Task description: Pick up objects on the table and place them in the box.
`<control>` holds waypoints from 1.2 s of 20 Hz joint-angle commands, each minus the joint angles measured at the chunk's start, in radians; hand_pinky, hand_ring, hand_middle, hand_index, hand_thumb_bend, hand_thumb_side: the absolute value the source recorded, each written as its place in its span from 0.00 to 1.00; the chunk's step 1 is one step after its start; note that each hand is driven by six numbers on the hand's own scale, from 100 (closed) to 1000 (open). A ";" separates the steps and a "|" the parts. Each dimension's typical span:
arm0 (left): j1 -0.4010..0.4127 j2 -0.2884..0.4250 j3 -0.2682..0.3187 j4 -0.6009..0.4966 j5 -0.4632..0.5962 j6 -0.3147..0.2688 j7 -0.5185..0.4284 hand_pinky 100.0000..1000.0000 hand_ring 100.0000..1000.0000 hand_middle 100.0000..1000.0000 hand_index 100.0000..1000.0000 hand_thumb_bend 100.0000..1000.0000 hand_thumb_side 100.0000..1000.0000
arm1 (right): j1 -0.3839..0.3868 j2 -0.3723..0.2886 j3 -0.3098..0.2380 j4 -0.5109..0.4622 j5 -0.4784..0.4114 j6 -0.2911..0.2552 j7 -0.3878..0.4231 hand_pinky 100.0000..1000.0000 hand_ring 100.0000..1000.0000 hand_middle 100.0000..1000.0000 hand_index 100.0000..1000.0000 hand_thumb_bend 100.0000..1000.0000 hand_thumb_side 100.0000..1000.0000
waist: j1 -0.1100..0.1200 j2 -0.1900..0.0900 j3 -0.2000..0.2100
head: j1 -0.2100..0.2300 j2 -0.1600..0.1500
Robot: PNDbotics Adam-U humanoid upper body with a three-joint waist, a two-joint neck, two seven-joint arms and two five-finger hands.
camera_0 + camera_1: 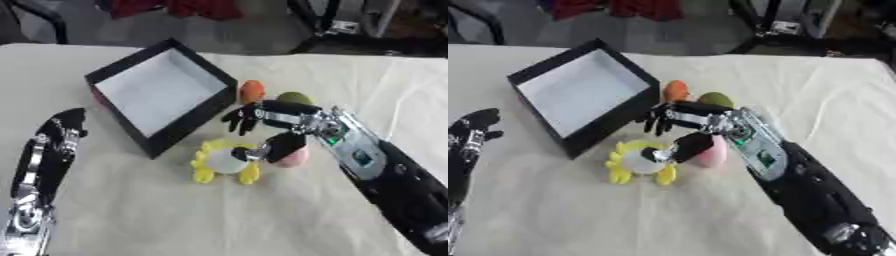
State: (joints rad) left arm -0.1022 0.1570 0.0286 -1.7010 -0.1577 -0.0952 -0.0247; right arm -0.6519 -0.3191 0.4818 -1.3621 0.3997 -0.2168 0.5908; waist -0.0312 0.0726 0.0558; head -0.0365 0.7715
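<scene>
Step in hand: a pickup looks to be lined up on the small stuff bunched just off the box's near-right corner; nothing has been lifted yet, as far as can be judged.

Right hand (pixel 267 120): reached in from the right, held over the cluster. Fingers are spread and drooping toward the box (pixel 121 75) wall, thumb is hooked down over the yellow toy (pixel 226 161). Nothing is clearly wrapped or pinched, so it's counted as open. Whether the thumb is actually touching the yellow toy can't be told.

How it should be done: one item should be singled out first. The yellow toy is closest to the thumb, so the fingers would need to be brought down on its far side before closing. The pink one is right beside it and could get nudged or dragged along, so the close should be kept narrow. The lift should be taken straight up to clear the box wall, which is near.

Pink object: rounded, smooth-looking, mostly hidden under the hand.

Yellow toy: flat ring-ish shape with lobed edges and a pale round centre, lying on the cloth in front of the box.

Orange object (pixel 252 91): small, oval, just beside the box's right corner.

Green object (pixel 296 98): rounded, dull olive, next to the orange one, partly behind the hand.

Box: black walls, white floor, nothing seen inside.

Left hand (pixel 63 127): idle at the left edge, fingers relaxed, nothing held.
</scene>
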 commanded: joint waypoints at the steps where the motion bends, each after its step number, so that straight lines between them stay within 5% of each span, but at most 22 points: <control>1: -0.008 0.008 -0.003 -0.013 0.007 -0.001 -0.004 0.76 0.85 0.76 0.78 0.07 0.74 | -0.024 0.004 -0.003 0.011 0.024 -0.015 0.007 0.71 0.69 0.71 0.92 0.21 0.58 | 0.006 -0.022 0.001 | -0.001 -0.002; 18: -0.009 0.006 -0.005 -0.013 0.009 -0.001 -0.006 0.76 0.85 0.76 0.78 0.06 0.74 | -0.007 0.084 -0.018 0.179 0.169 -0.088 -0.017 0.71 0.66 0.64 0.83 0.14 0.48 | 0.010 -0.022 0.003 | -0.006 -0.002; 24: -0.009 0.005 -0.005 -0.013 0.010 -0.001 -0.006 0.76 0.85 0.76 0.78 0.06 0.74 | -0.013 0.087 -0.036 0.172 0.224 -0.087 -0.112 0.66 0.50 0.39 0.57 0.00 0.10 | 0.011 -0.021 0.002 | -0.006 -0.002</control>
State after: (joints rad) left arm -0.1022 0.1565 0.0235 -1.7010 -0.1530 -0.0952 -0.0272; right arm -0.6511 -0.2267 0.4541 -1.1839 0.6053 -0.3051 0.4975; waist -0.0312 0.0726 0.0579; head -0.0419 0.7715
